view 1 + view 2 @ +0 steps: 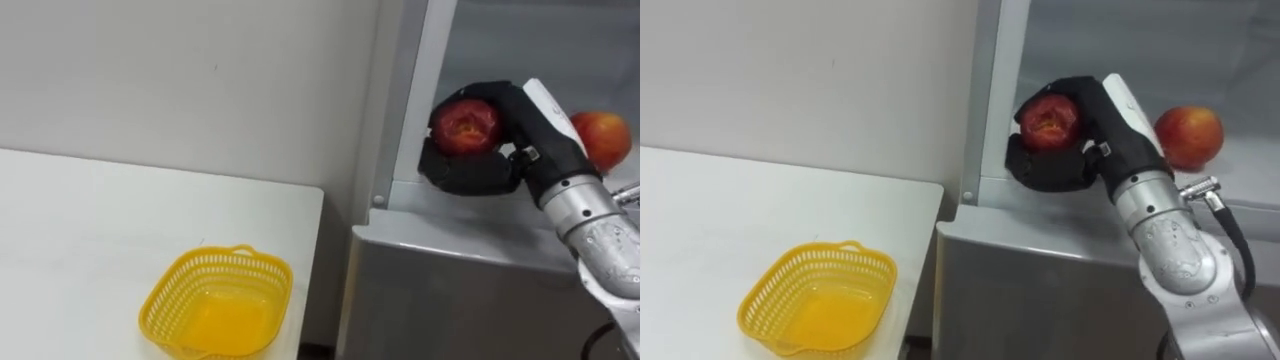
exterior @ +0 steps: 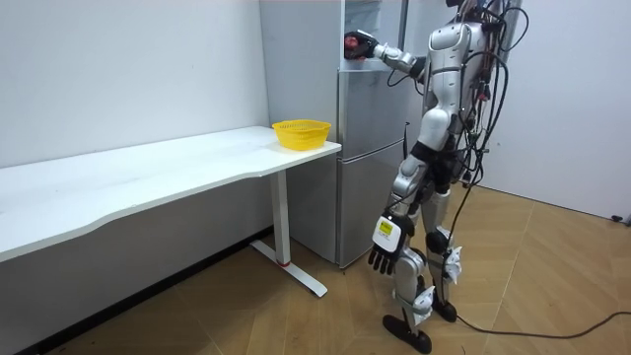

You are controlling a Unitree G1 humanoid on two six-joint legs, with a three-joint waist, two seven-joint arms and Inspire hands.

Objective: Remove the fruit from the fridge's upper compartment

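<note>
Materials: fridge has a smooth grey metal casing. Its upper compartment is open, with a pale frame on the left edge and a light shelf inside. The table is flat, matte white, with a straight right edge close to the fridge side. The basket is yellow plastic lattice, rounded-square, with a small handle loop on its far rim; it sits near the table's right end.

Surroundings: a second apple, red with yellowish patches, rests on the shelf to the right of the robot's wrist, apart from the hand. The robot stands upright facing the fridge. Its left hand hangs by its thigh, fingers loose.

Right hand: black, raised into the upper compartment at the shelf's front left, fingers curled over the top and thumb side beneath, clasping the held apple.

The held apple is round, dark red and glossy, with its stem hollow turned toward the camera. It is above the shelf's front edge.
</note>
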